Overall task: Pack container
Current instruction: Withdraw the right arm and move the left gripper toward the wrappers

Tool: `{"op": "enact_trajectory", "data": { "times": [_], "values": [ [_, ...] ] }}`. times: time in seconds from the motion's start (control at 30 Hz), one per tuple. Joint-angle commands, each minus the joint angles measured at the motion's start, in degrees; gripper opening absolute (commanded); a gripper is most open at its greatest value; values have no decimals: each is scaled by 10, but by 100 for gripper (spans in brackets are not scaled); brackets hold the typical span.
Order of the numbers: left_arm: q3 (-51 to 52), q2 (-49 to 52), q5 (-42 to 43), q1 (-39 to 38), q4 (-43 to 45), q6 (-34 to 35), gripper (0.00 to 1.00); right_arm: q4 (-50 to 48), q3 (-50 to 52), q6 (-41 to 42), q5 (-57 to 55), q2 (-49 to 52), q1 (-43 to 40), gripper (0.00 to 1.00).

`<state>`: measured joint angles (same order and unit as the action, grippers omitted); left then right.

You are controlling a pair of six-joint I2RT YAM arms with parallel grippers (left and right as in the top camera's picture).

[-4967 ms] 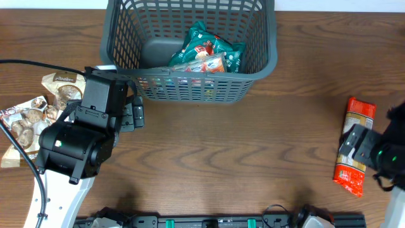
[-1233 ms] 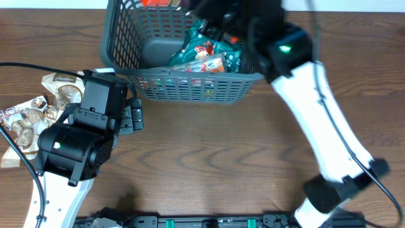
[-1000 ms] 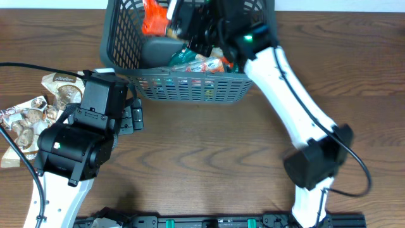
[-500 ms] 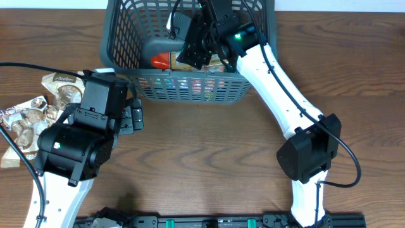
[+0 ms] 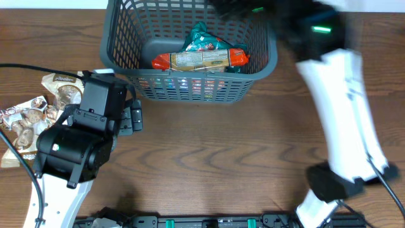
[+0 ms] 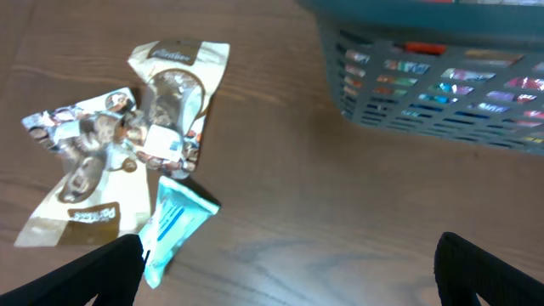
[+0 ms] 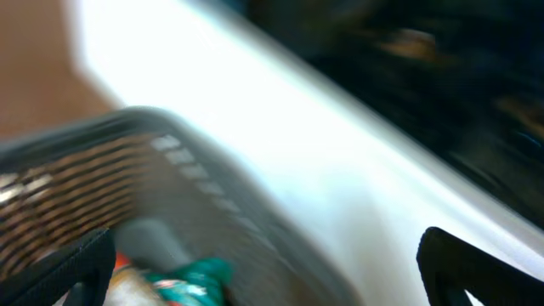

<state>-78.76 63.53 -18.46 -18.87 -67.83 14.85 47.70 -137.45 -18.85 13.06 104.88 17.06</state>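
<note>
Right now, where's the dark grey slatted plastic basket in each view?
Overhead: dark grey slatted plastic basket at top centre.
Left wrist: top right corner, cut off.
Right wrist: blurred, lower left.
Shared landmark: the brown wooden table; right wrist shows only a blurred brown patch, top left.

— From above we look straight down on the table (image 5: 209,158), the container (image 5: 190,88) at its far edge.
— Our left wrist view sits lower, slanting toward the table's left edge; both catch the snack packets (image 6: 119,161) and the container's near corner. Our blurred right wrist view shows its rim, slatted wall and packets inside.
</note>
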Motion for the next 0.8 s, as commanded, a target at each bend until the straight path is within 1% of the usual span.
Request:
{"op": "enact_trajectory", "data": {
  "times": [0.0,0.03,0.1,0.17,0.23,0.3,0.4,0.43,0.5,0.57,0.67,0.77],
  "values": [
    [-30,-23,-45,9,-36,23,99,57,-9,175,-56,-43,-87,99],
    [-45,-23,-56,20,-60,34,99,89,-9,188,-56,-50,-116,99],
    [-81,-21,-59,51,-107,35,99,148,-9,193,-56,-53,-165,99],
    [-116,-18,-58,94,-153,35,99,195,-5,192,-56,-49,-203,99],
    [-137,-18,-58,137,-198,34,99,223,5,192,-56,-41,-228,99],
    [-141,-23,-58,173,-233,27,99,230,20,192,-56,-32,-243,99],
    [-141,-30,-49,203,-286,7,99,223,49,189,-56,-19,-251,99],
    [-141,-35,-29,204,-290,1,99,220,58,187,-56,-15,-252,99],
    [-136,-54,11,204,-290,-41,99,215,74,179,-56,-4,-252,99],
    [-122,-79,76,204,-290,-101,98,208,89,179,-56,7,-252,99],
    [-95,-124,131,204,-290,-141,98,195,114,164,-56,19,-252,99],
    [-65,-164,129,204,-290,-151,98,175,142,147,-58,22,-252,99]
  ]
}}
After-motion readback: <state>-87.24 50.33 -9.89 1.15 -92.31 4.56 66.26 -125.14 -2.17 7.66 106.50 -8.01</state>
